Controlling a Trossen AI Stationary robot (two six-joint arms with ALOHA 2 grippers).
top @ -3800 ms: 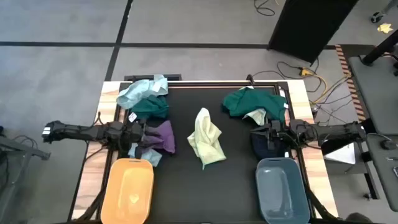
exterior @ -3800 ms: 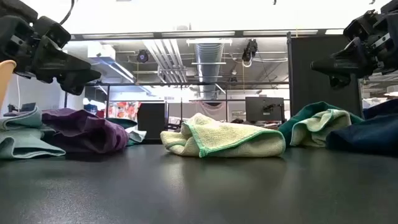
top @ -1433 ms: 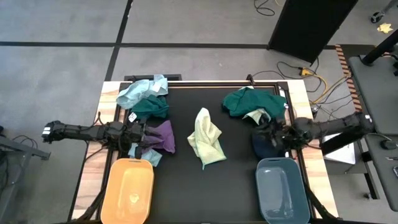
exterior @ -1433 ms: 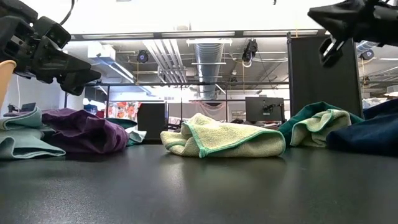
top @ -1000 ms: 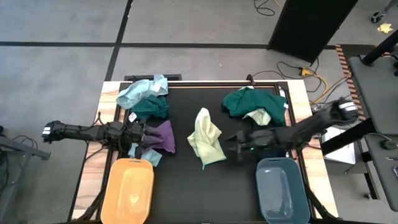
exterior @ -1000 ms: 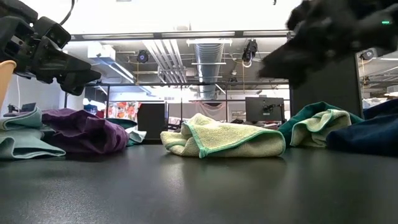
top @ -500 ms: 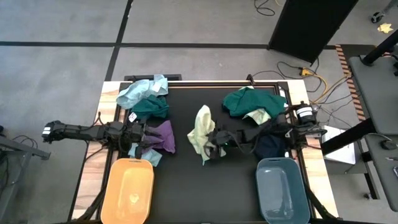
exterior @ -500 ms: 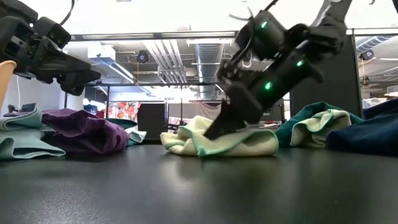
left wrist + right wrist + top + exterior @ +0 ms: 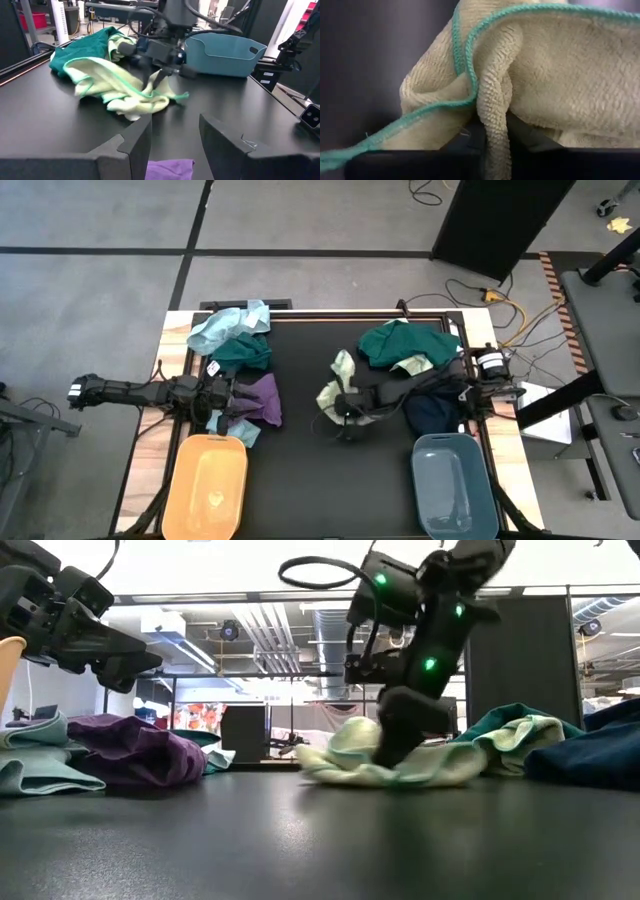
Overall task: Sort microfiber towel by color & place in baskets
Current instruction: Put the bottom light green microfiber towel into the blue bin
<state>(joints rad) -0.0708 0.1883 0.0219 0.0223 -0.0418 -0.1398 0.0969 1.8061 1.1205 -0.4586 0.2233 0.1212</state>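
The pale yellow-green towel [image 9: 338, 388] lies bunched at the table's middle, and my right gripper [image 9: 345, 412] is shut on it, its arm reaching in from the right. My left gripper [image 9: 232, 398] hovers open above the purple towel [image 9: 260, 400] near the left edge, not touching it. The orange-yellow basket [image 9: 210, 485] stands at the near left. The grey-blue basket [image 9: 450, 485] stands at the near right. A navy towel [image 9: 432, 412] lies beside the grey-blue basket. Dark green towels [image 9: 405, 340] [image 9: 242, 352] and a light blue one [image 9: 230, 326] lie toward the far side. My right gripper pinches a raised fold of the pale yellow-green towel [image 9: 492, 120] between its two fingers [image 9: 525, 137]; the green-stitched edge [image 9: 465, 55] runs just above the hold. It comes slanting down from the table's right. The towel's underside [image 9: 400, 776] rests bunched on the table.
Another pale towel [image 9: 414, 366] lies on the right dark green heap. A light blue towel [image 9: 240, 430] sticks out under the purple one, by the orange-yellow basket's far rim. Bare black tabletop [image 9: 330, 490] lies between the two baskets.
My right arm has swung from the table's right edge toward the middle, come down on the pale yellow-green towel and taken hold of it. The towel, spread long before, has been drawn up into a bunch and shifted a little toward the right.
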